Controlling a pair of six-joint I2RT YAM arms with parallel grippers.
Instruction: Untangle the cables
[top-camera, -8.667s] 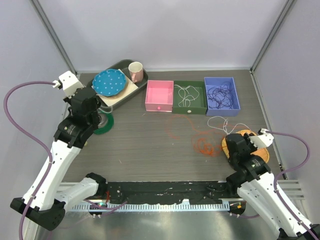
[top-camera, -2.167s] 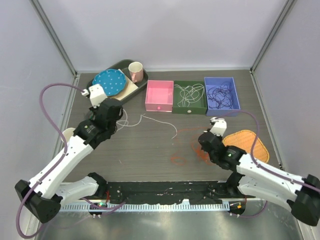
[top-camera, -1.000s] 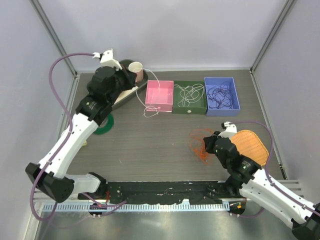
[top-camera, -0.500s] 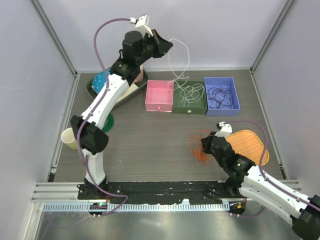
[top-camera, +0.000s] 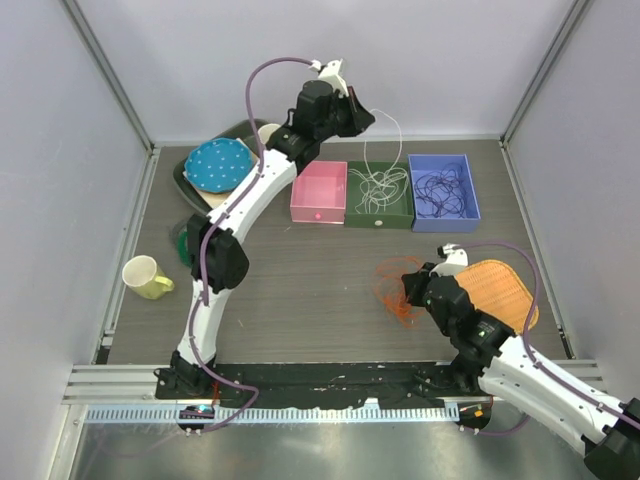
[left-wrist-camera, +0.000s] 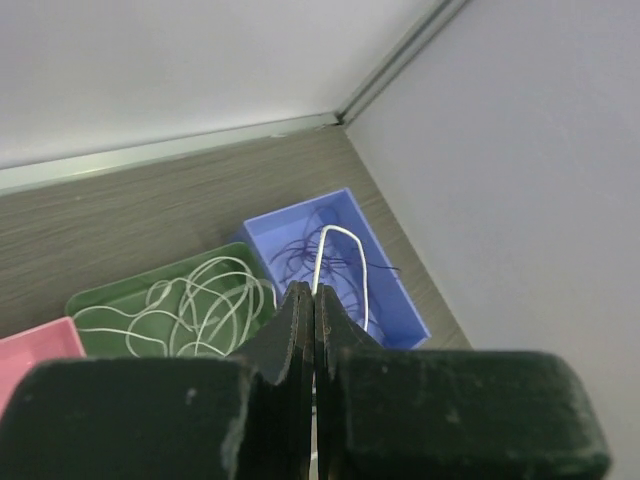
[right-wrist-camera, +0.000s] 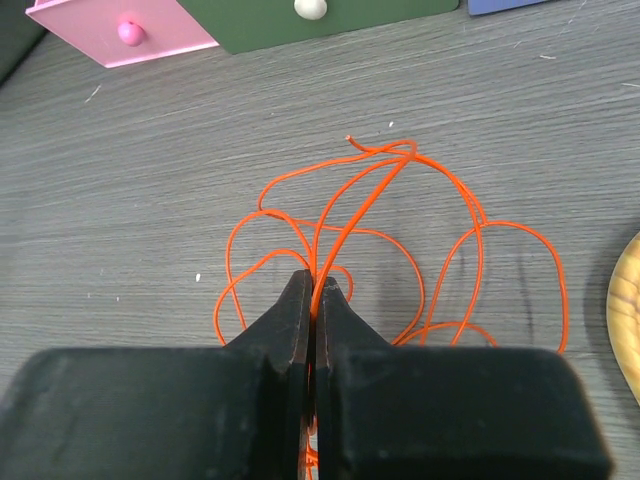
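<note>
My left gripper is raised high at the back, shut on a white cable that hangs down into the green box, where more white cable lies. In the left wrist view the gripper pinches a white loop. A dark purple cable lies in the blue box. My right gripper is low over the table, shut on the red-orange cable. Its loops spread ahead of the gripper in the right wrist view. No green cable is in view.
A pink box stands left of the green one. A dark tray with a blue dotted plate and a cup sits at the back left. A yellow-green mug and a green roll lie left. A woven mat lies right.
My left gripper has moved right and lower with the white cable, which now hangs into the green box. My right gripper stays shut on the red-orange cable, but has moved left and a little lower.
</note>
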